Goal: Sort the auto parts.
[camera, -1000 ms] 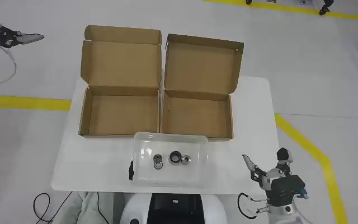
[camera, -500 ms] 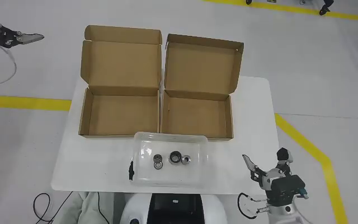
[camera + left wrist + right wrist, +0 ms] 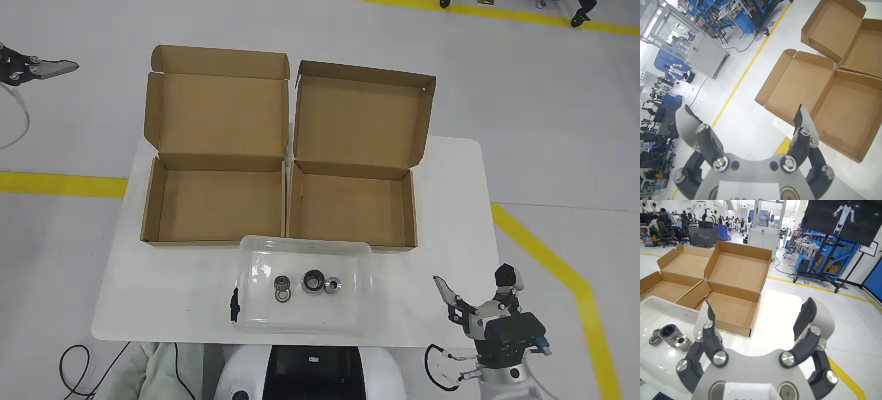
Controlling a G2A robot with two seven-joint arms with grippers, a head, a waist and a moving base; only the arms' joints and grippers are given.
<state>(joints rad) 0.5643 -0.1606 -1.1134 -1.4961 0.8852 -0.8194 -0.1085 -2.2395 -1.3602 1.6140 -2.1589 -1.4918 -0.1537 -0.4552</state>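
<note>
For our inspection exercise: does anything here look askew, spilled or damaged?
Nothing stands out. The left box and right box sit open side by side; the metal parts lie together in the clear tray; left gripper and right gripper show open jaws.

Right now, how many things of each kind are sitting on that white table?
Open brown cardboard boxes: 2
Clear plastic tray: 1
Small grey metal rings, in the tray: 2
Grey metal cylinders, in the tray: 2
Total: 7
</note>
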